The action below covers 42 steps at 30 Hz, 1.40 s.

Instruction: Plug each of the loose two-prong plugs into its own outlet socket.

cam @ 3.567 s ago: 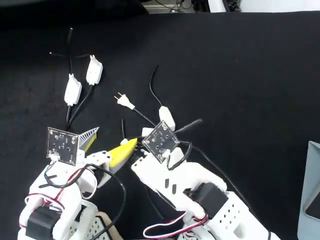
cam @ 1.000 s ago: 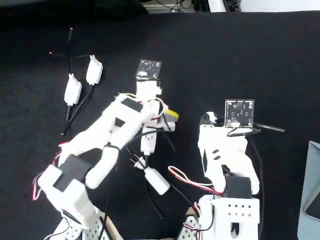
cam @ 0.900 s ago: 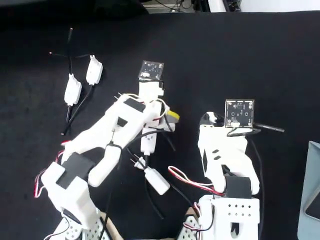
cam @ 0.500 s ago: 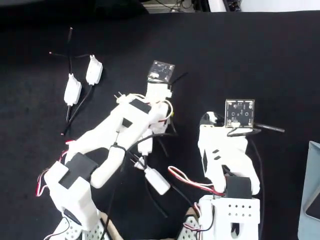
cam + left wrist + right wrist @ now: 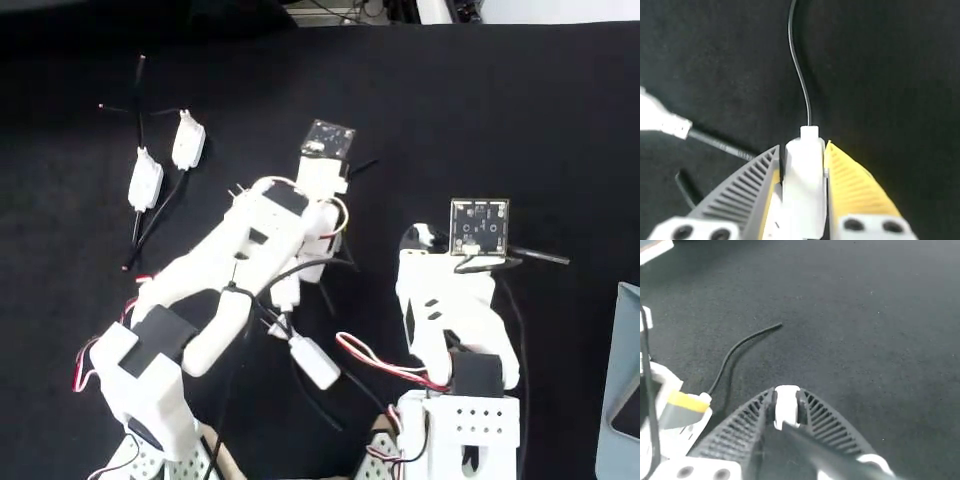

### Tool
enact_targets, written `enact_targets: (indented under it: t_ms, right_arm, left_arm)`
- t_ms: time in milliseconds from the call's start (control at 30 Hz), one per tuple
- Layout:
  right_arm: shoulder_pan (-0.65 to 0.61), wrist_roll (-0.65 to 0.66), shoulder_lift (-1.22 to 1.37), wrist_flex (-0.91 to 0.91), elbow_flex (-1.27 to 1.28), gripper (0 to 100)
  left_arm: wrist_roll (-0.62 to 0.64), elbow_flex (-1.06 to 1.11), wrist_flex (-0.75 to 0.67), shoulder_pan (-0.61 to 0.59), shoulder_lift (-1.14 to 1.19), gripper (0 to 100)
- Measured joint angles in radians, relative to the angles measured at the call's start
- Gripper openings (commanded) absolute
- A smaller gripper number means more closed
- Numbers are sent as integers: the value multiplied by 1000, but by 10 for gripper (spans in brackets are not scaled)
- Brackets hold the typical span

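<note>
My left gripper is shut on a white connector whose thin black cord runs away over the black mat. In the high view that arm stretches to the table's middle, and the white connector shows just under its wrist. My right gripper is shut on a small white connector; it stands right of centre, and its black cord trails to the right. A loose two-prong plug lies near the front between the arms. Two white sockets lie at the far left.
A black mat covers the table. Loose black cords lie by the far-left sockets. A grey bin's edge stands at the right border. The other arm's yellow finger and a black cord appear in the right wrist view.
The left arm has come down and taken hold of a connector. Over the last second the left wrist has swung right and its yellow finger has gone under the arm; the right arm kept still.
</note>
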Motion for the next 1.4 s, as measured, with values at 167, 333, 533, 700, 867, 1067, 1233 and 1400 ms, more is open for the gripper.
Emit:
enact_targets:
  t_ms: [167, 333, 533, 700, 867, 1067, 1233, 1400]
  right_arm:
    - [0, 0, 0, 0, 0, 13]
    - [0, 0, 0, 0, 0, 13]
    - [0, 0, 0, 3, 0, 13]
    - [0, 0, 0, 3, 0, 13]
    - [0, 0, 0, 3, 0, 13]
    - [0, 0, 0, 3, 0, 13]
    - [0, 0, 0, 3, 0, 13]
    - [0, 0, 0, 3, 0, 13]
  left_arm:
    - [-58, -37, 120, 0, 0, 341]
    - [-61, -23, 127, 0, 0, 300]
    - [-64, -25, 127, 0, 49, 193]
    - [-64, -55, 115, 2, 126, 135]
    - [-63, -92, 141, 2, 127, 56]
    - [-129, -101, 216, 2, 3, 28]
    - [-222, -101, 328, -35, -132, 28]
    - [-336, -12, 361, -153, -239, 28]
